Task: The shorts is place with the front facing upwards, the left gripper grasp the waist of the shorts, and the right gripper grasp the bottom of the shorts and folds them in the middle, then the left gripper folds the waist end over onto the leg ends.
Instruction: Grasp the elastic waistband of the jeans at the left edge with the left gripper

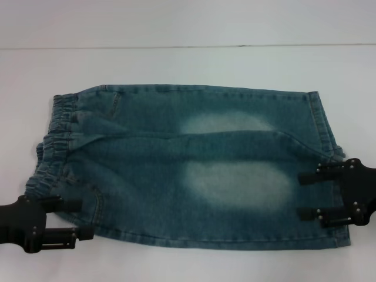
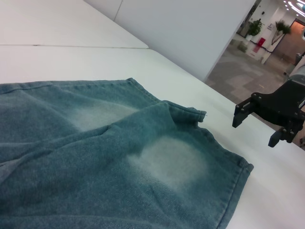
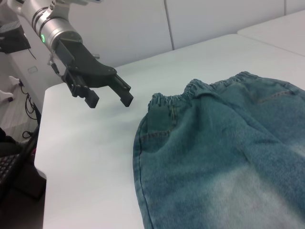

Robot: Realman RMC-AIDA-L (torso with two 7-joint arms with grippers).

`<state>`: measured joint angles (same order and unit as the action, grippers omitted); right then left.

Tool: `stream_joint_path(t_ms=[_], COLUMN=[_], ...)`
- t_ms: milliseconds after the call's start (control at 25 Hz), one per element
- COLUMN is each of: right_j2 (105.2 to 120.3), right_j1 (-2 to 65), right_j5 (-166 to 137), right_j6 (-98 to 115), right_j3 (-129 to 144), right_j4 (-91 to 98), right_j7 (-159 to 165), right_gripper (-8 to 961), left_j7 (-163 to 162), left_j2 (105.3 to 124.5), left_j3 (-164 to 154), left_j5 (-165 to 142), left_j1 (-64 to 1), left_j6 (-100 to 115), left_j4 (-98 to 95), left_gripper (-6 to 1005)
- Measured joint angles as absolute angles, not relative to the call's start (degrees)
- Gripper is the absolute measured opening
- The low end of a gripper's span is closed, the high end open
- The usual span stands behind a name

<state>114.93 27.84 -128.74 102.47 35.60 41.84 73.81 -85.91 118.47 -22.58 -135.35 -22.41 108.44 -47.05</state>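
Note:
The blue denim shorts (image 1: 194, 170) lie flat on the white table (image 1: 176, 64), with two pale faded patches facing up. The gathered waist (image 1: 56, 141) points left and the straight leg hems (image 1: 326, 135) point right. My left gripper (image 1: 79, 220) is open at the near left corner, its fingers beside the waist end. In the right wrist view the left gripper (image 3: 110, 101) hovers over bare table, apart from the waist (image 3: 200, 90). My right gripper (image 1: 301, 195) is open at the near leg's hem. The left wrist view shows the right gripper (image 2: 256, 131) just beyond the hem (image 2: 236, 191), holding nothing.
A seam (image 1: 188, 47) runs across the far side of the table. In the right wrist view the table edge (image 3: 40, 157) drops off to the floor beside the left arm. White surface surrounds the shorts on all sides.

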Motion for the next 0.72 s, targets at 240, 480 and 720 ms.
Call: stream_joint_path(t_ms=[240, 480, 720], right_j2=[115.03, 115.04, 115.04], right_j1=[27.85, 27.80, 27.83], right_j5=[-128.76, -128.77, -128.76], right_j6=[102.66, 102.50, 102.47], right_j3=[35.98, 36.12, 36.21], right_j4=[41.84, 41.84, 41.84], right_j7=[73.90, 73.91, 73.65], right_gripper=[776, 776, 775], left_j7=[-86.17, -86.80, -93.06], left_j2=[118.48, 118.42, 118.25], left_j3=[-22.58, -22.58, -20.94], left_j5=[-135.35, -135.35, -138.19], left_j1=[-22.51, -22.71, -21.51], left_j6=[108.35, 108.27, 102.13], left_j4=[-47.20, -47.29, -55.60], left_gripper=[811, 810, 811])
